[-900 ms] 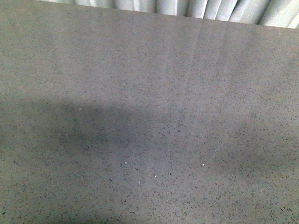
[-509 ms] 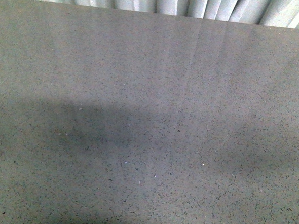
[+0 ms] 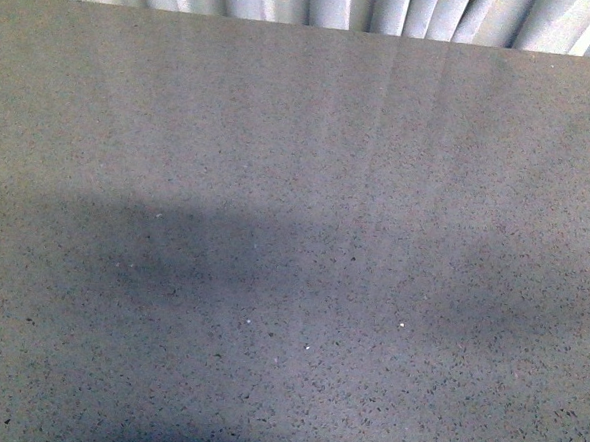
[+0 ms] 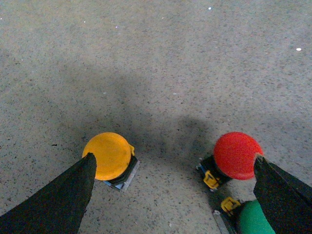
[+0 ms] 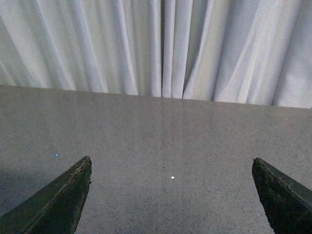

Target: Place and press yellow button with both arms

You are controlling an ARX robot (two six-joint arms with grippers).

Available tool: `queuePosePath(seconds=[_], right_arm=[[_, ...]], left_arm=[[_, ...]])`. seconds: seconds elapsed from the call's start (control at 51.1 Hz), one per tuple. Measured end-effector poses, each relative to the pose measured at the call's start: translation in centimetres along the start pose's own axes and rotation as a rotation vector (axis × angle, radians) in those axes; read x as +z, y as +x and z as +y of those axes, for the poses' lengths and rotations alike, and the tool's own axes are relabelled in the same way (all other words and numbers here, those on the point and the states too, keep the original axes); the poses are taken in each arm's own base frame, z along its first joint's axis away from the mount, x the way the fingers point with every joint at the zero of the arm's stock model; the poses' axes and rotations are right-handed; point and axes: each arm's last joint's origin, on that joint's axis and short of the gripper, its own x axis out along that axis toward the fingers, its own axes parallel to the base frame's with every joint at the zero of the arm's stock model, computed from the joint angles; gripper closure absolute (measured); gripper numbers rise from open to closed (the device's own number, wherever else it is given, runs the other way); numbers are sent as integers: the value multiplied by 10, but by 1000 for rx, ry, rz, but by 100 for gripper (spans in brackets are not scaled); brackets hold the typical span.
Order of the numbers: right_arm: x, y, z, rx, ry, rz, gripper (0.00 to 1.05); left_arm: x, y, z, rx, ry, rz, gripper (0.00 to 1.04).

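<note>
In the left wrist view the yellow button (image 4: 109,156) stands upright on the speckled grey table, round yellow cap on a black body and a bluish-grey base. My left gripper (image 4: 173,163) is open above the table. One dark fingertip (image 4: 87,163) overlaps the yellow cap's edge; the other fingertip (image 4: 261,168) is by a red button (image 4: 236,155). My right gripper (image 5: 171,168) is open and empty over bare table, facing a white curtain. No arm or button shows in the front view.
A green button (image 4: 253,218) lies just beside the red one, partly hidden by the finger. A white curtain (image 3: 318,2) hangs behind the table's far edge (image 3: 307,28). Arm shadows fall on the grey table (image 3: 294,231).
</note>
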Motion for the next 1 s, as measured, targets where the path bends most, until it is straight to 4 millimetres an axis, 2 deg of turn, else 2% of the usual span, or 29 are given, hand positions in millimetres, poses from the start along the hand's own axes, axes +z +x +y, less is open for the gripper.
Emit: queuePosePath(seconds=[0.098,0.215,0.45,0.744,0.998], right_arm=[[0,0,0,0,0,0,9],[0,0,0,0,0,0,9],[0,0,0,0,0,0,9],[0,0,0,0,0,0,9],[0,0,0,0,0,0,9]], left_arm=[[-4,17,8,24,-24,14,9],[-11,27,13,41,-42,36,9],[-23,34,22,67,-71,70,9],[-25,47,33,92,-90,70,9],[-30,55,36,94,-103,86,9]])
